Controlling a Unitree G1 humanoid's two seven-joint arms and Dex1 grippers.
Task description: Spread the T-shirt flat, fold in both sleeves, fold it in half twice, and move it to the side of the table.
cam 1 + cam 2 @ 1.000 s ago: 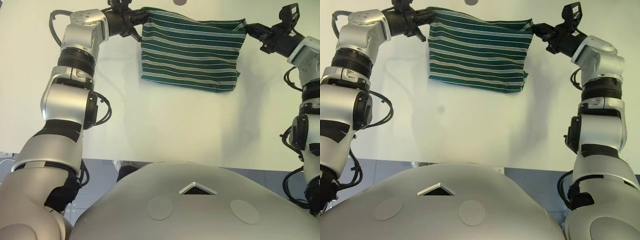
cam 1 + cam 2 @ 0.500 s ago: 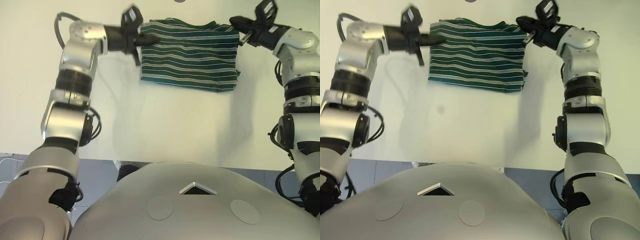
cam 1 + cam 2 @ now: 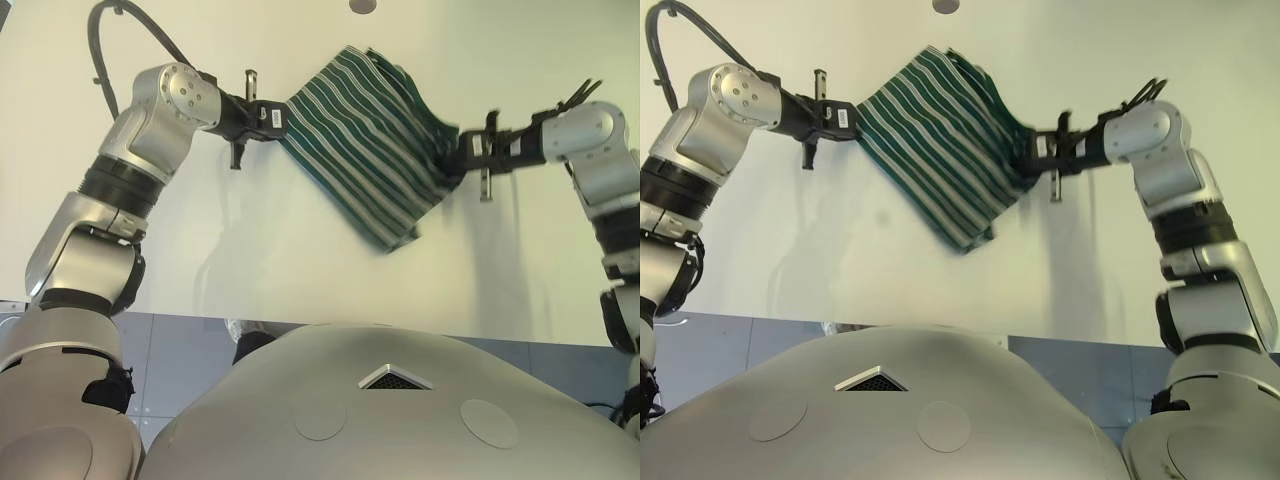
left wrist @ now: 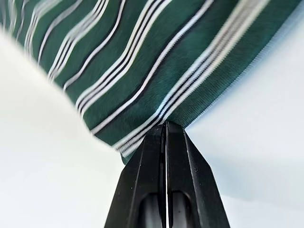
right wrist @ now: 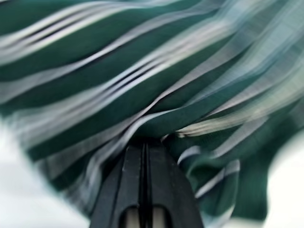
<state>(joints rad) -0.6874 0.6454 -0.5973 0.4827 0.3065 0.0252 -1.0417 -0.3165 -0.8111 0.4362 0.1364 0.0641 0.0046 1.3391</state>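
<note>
Stripes of white ran across the green T-shirt [image 3: 370,140], which lay on the table between the two arms. It was on the far half of the white table [image 3: 300,280], about midway between its left and right edges. The shirt looked like a loose, fairly flat sheet of cloth. It sat tilted, with one loose corner pointing down toward the near edge. The left gripper [image 4: 166,127] had its jaws pressed tight together on one corner of the shirt, with just the hem pinched at the tips. The right gripper [image 5: 144,145] had its jaws squeezed together too, on a bunched bit of cloth at the other side. The shirt looked soft, light and floppy, so it would likely sag and fall open wherever nothing held it. The layers could slide over each other, and a thin pinch at the very edge could slip off. It would probably be safest to hold it by two corners, catching all the layers at once. The arms would need to keep it pulled gently straight between them until it was laid flat at the side of the table.
</note>
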